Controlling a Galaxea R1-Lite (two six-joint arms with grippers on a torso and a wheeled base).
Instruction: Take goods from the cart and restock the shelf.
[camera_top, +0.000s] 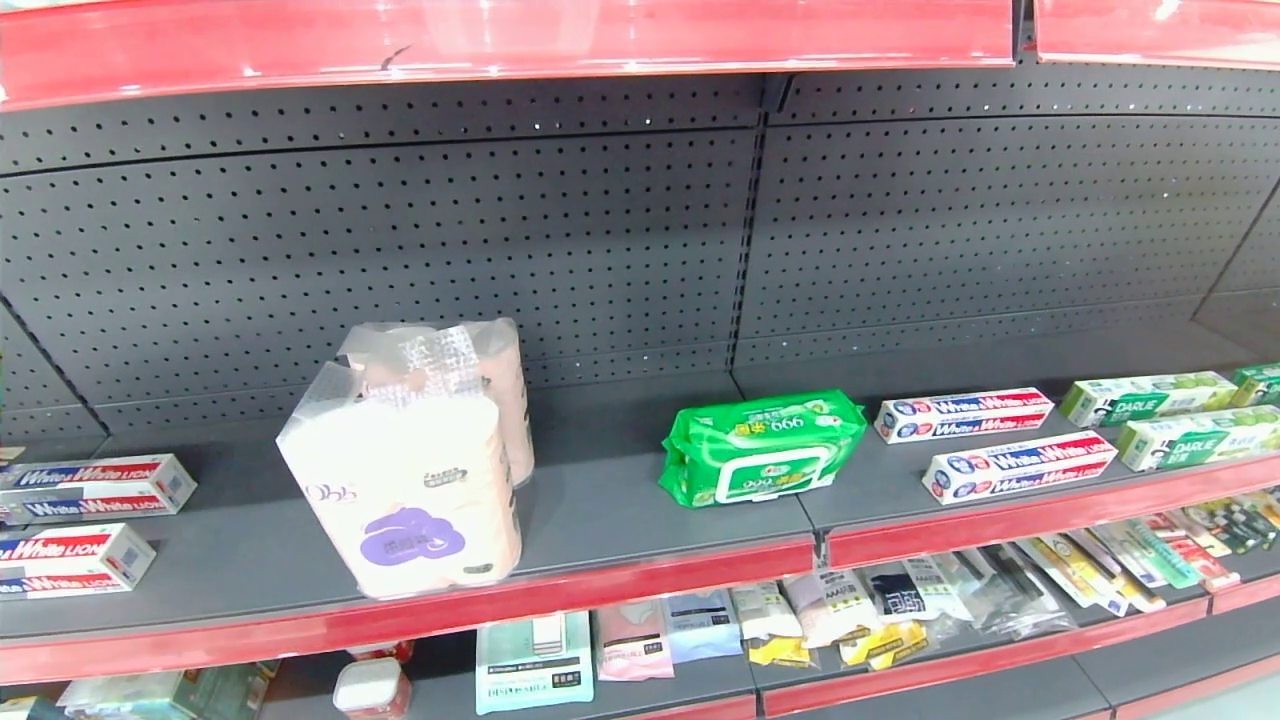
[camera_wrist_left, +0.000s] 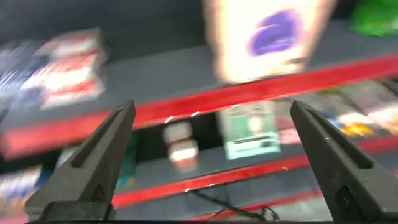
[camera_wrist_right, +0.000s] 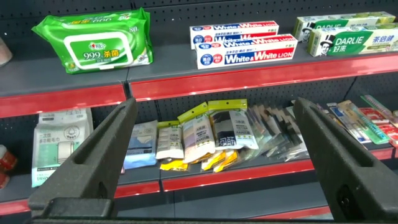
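The left gripper (camera_wrist_left: 211, 109) is released: both dark fingers are spread wide with nothing between them. It faces the red front edge strip (camera_wrist_left: 249, 93) of the grey metal shelf (camera_top: 620, 500) and stands clear of it. The right gripper (camera_wrist_right: 214, 102) is likewise spread wide and empty, held off the shelving. The small flat sachets (camera_wrist_right: 205, 134) on the lower tier are seen between its fingers.

In the head view, the clear-wrapped pack of white toilet rolls (camera_top: 415, 470), with a purple label, stands upright at the shelf's front edge, about eight o'clock of the view's centre. The green soft pack of wet wipes (camera_top: 760, 445) lies flat at three o'clock of the roll pack, well apart from it. Two white, red and blue toothpaste cartons (camera_top: 1015, 465) lie at three o'clock of the wipes, one behind the other. The green and white toothpaste cartons (camera_top: 1145, 397) follow at two o'clock. Two more white cartons (camera_top: 90, 487) lie at nine o'clock of the roll pack. The dark perforated back panel (camera_top: 450, 230) stands behind.
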